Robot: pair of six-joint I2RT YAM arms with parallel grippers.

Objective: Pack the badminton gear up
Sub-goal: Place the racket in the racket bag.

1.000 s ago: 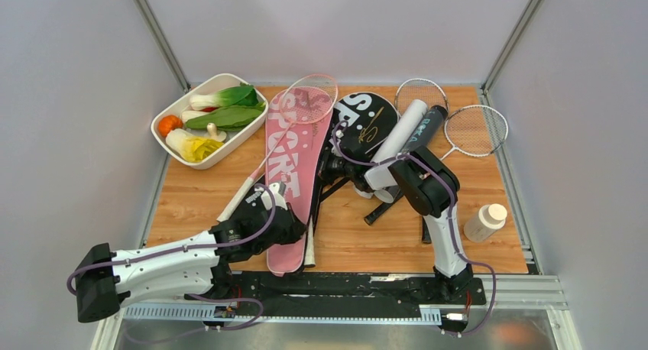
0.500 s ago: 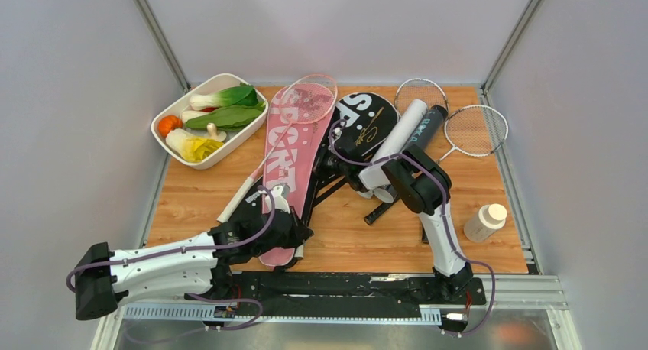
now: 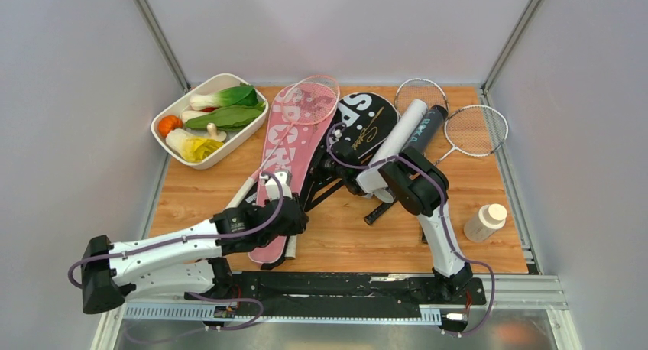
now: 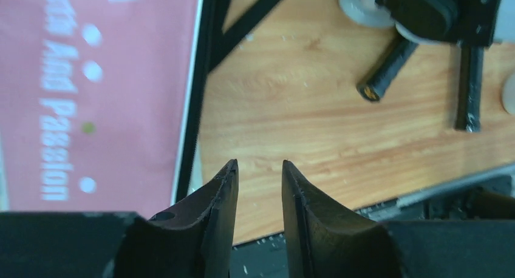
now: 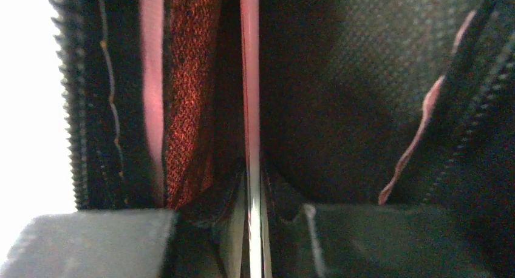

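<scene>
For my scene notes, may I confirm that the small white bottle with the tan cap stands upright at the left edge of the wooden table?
Not quite: the small white bottle with the tan cap stands upright at the right edge of the wooden table, not the left. The top external view shows it there.

Your pink "SPORT" cover (image 3: 284,163) lies lengthwise near the middle of the tabletop, wide end away from you. Its right edge is pinched in the right gripper (image 5: 252,169), so black mesh lining and a zipper show. The pink racket (image 3: 312,98) slants across it, head at the far end, white grip off the left edge. The black cover (image 3: 370,121) lies just to the right, with the white tube (image 3: 401,132) on its right side and the black tube (image 3: 429,124) beside that. Two silver rackets (image 3: 475,130) lie at the far right.
</scene>
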